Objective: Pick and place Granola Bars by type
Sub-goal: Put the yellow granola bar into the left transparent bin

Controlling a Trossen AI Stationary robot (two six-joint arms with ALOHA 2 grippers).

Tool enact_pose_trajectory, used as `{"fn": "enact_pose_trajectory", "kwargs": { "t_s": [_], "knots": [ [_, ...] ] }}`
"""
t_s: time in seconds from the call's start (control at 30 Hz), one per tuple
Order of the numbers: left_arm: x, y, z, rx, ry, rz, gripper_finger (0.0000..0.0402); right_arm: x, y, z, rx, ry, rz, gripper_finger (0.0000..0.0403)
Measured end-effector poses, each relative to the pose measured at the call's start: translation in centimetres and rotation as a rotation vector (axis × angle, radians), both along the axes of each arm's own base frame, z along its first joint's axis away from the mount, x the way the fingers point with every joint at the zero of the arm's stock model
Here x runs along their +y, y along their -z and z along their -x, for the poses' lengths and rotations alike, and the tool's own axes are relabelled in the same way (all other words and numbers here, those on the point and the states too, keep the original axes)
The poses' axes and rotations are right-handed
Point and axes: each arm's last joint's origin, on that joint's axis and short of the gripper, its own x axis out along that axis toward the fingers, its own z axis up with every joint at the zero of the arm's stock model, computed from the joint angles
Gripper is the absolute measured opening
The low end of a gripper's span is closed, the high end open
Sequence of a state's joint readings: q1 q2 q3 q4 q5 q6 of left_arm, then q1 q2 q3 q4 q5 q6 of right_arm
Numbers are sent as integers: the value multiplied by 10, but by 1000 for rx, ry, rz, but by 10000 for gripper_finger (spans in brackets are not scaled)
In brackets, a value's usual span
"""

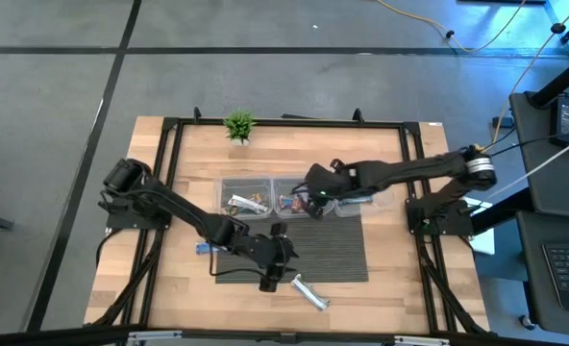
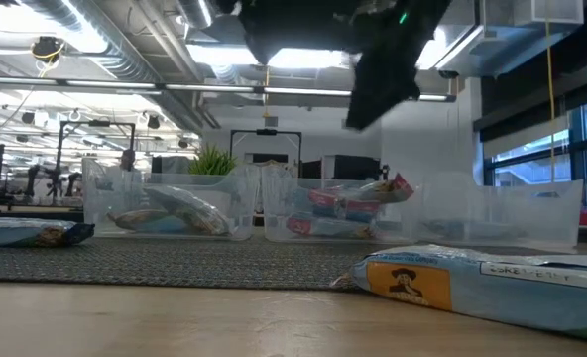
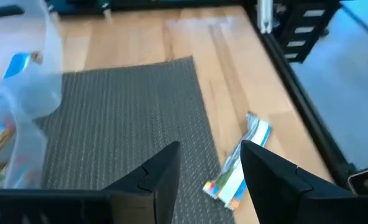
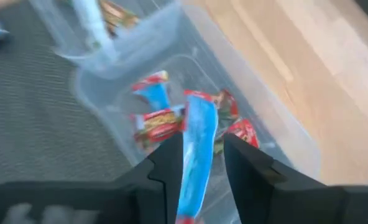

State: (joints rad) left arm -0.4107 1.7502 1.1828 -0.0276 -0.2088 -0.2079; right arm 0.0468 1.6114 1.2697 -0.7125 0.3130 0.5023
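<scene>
Bars: small, flat, wrapped snack bars; they look light and a bit bendy; the shiny wrap may be slippery and crinkly; best to pinch one across its thin middle, not at the loose ends

Right gripper [image 4: 201,163]: hangs over the middle bin [image 1: 291,195]; a blue bar [image 4: 197,149] sits between its two fingers, long way down, pointing into the bin; the fingers stand a little apart and I cannot tell if they grip the bar or have let it go

Left gripper [image 3: 209,168]: well above the front edge of the grey mat [image 3: 122,124]; fingers apart, nothing between them; a silvery-white bar [image 3: 239,163] lies on the wood just beside the mat, in front of the fingers; my guess is this one is next to be picked

Other loose bar: one blue bar on the table [image 1: 205,249] by the mat's left edge

Left bin [image 1: 245,195]: clear plastic; holds some bars with brown wraps, too small to count

Middle bin: clear plastic; holds red and blue wrapped bars, a few in a loose pile

Right bin [image 1: 354,204]: clear plastic; I cannot tell what is in it

Plant [image 1: 238,125]: small and green, at the back of the table, well apart from the bins
</scene>
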Motion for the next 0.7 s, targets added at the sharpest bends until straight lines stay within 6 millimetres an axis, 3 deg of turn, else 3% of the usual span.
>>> {"fn": "enact_pose_trajectory", "kwargs": {
  "t_s": [0.33, 0.7],
  "knots": [
    [-8, 31, -17, -34, 160, -131, 155, 39, -52, 40, -179, -42, -81, 119],
    [-14, 82, -33, -10, 294, -147, 154, 46, -54, 52, -147, -8, -116, 119]
  ]
}}
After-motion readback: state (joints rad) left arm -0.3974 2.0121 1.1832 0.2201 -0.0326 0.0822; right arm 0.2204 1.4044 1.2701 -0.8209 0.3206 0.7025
